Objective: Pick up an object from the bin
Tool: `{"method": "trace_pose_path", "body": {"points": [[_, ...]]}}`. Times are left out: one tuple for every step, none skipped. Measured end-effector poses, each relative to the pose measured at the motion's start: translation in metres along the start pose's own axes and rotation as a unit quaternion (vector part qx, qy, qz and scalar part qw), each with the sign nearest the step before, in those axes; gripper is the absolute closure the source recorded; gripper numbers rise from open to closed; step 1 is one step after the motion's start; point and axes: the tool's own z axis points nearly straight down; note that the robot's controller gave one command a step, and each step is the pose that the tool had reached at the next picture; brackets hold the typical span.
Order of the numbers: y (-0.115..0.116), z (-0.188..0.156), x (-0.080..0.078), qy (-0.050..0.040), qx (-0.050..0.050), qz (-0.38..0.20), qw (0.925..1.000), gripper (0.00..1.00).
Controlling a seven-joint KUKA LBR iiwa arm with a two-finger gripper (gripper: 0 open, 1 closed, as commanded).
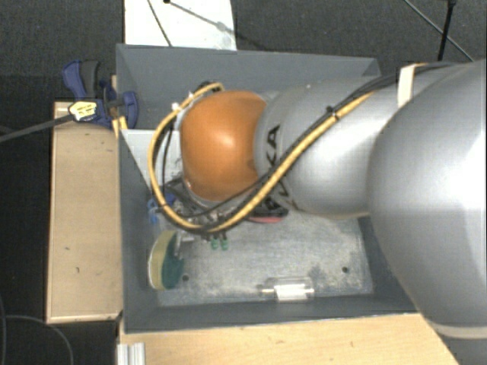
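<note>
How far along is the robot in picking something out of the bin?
Done: the arm is down in the bin, over its left part. In hand: nothing seen lifted; a pale round disc and a small clear piece lie on the floor nearby. Left: grasping and lifting one out.

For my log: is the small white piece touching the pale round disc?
No, bare floor separates the white piece from the pale disc.

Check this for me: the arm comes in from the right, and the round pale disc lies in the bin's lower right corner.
Wrong in one point. The camera view shows the round pale disc in the lower left corner of the bin, not the lower right. The arm does come in from the right.
</note>
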Motion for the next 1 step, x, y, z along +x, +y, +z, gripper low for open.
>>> {"method": "trace_pose_path", "body": {"points": [[-0.0067, -0.0826, 0.0057, -0.0007, 0.0, 0.0, 1.0, 1.0]]}}
